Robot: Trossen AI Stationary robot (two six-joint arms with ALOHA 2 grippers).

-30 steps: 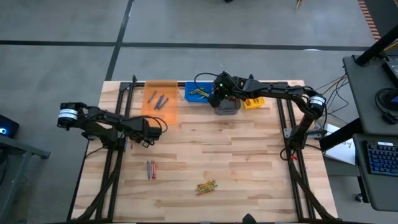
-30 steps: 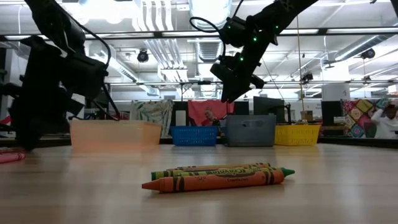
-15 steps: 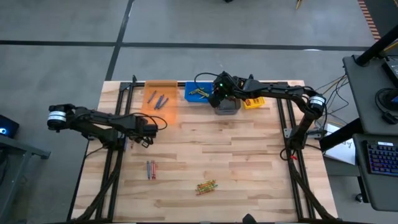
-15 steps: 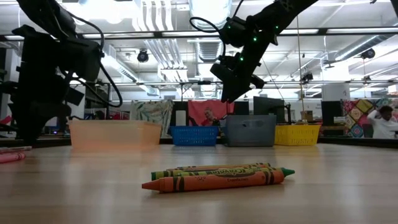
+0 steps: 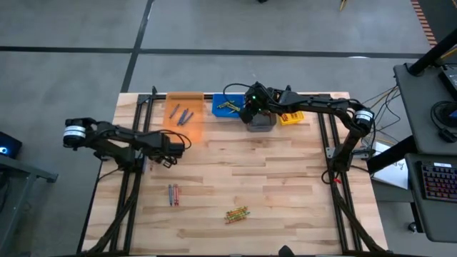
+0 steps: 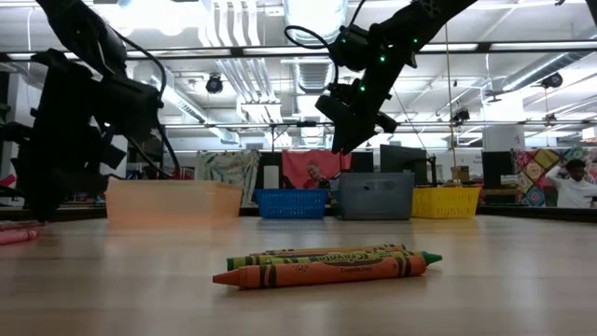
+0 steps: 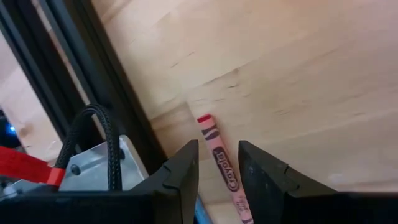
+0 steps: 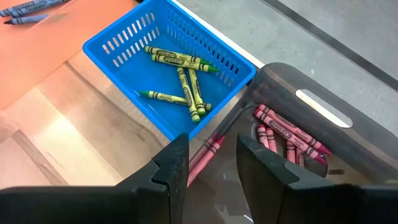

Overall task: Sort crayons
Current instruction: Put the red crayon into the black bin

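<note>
1. We are looking down on a wooden table (image 5: 271, 185) with four bins lined up along its far edge: an orange bin (image 5: 184, 114) at the left, then a blue bin (image 5: 227, 106), a grey bin (image 5: 261, 123) and a yellow bin (image 5: 291, 118).
2. We are seeing the left gripper (image 7: 217, 171) hanging over the left part of the table, near the orange bin, with its fingers (image 7: 183, 174) set narrowly on either side of a red crayon (image 7: 222, 167).
3. The red crayon is lying between those fingers, and we are reading it as not gripped.
4. We are seeing the right gripper (image 8: 211, 163) hovering at the far edge, over the gap between the blue bin and the grey bin.
5. Its fingers (image 8: 171, 168) are standing apart, and a red crayon (image 8: 202, 152) is showing in the gap between them; we cannot tell whether it is held.
6. Green crayons (image 8: 180, 71) are lying in the blue bin, red crayons (image 8: 286, 134) in the grey bin, and blue crayons (image 5: 180, 114) in the orange bin.
7. A few crayons (image 5: 172, 193) are lying on the left part of the table, red and blue.
8. A small cluster of green and orange crayons (image 5: 237, 213) is lying near the front edge, around the middle.
9. In the low view, that cluster (image 6: 326, 263) is resting on the wood nearest us, with the bins far behind.
</note>
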